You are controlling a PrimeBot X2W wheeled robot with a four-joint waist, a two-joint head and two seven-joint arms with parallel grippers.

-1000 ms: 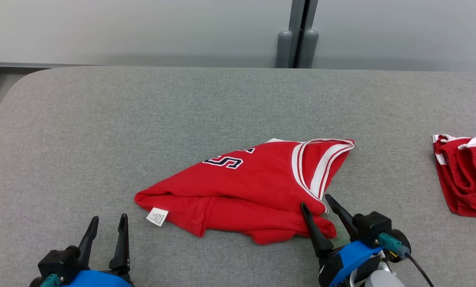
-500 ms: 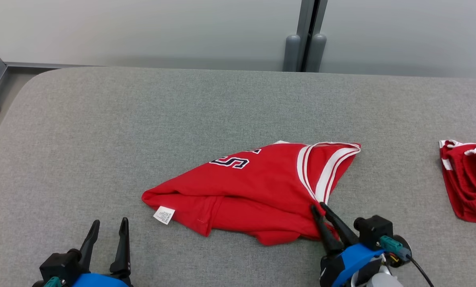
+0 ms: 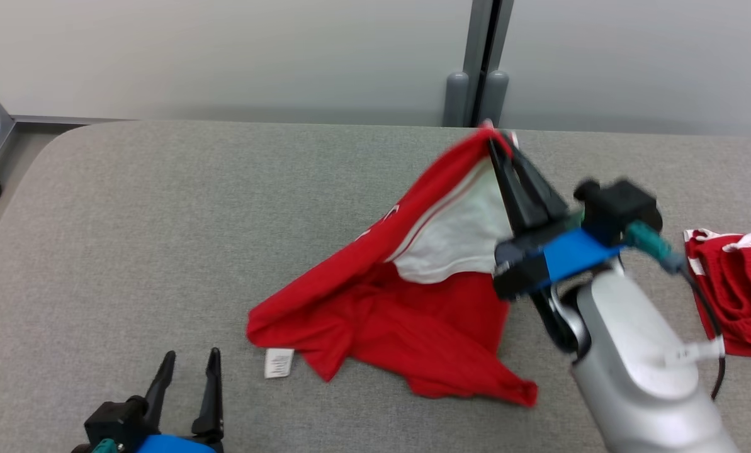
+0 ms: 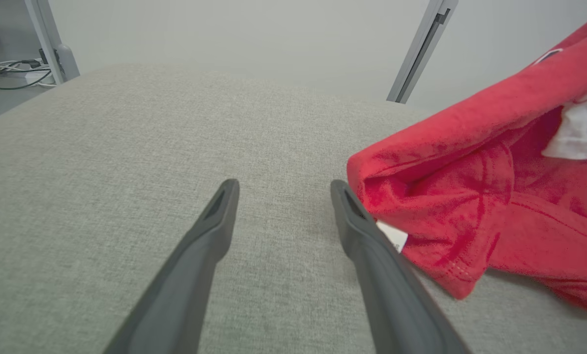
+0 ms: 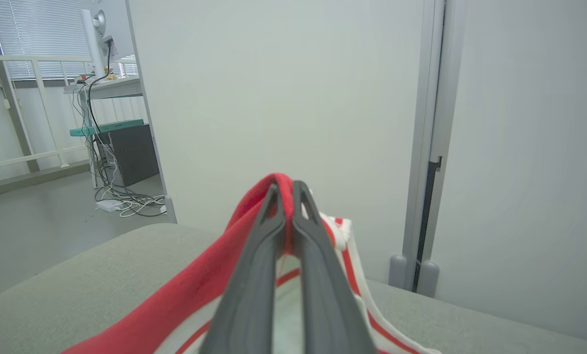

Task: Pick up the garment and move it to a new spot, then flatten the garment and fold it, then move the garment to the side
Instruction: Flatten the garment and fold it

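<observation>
From the head: pinching the red garment [image 3: 413, 314] by its trimmed opening in the right gripper [image 3: 502, 139], jaws pressed together on the cloth, high over the grey surface [image 3: 161, 220] — probably to carry it to a new spot. Letting the lower half and white label [image 3: 279, 363] trail on the surface. Holding the left gripper [image 3: 191, 355] low nearby, jaws spread, empty — likely ready for the hem.

From the left wrist: hovering just beside the garment's label corner.

From the right wrist: clamping a red fold at the very tips, striped trim [image 5: 345, 241] hanging below.
</observation>
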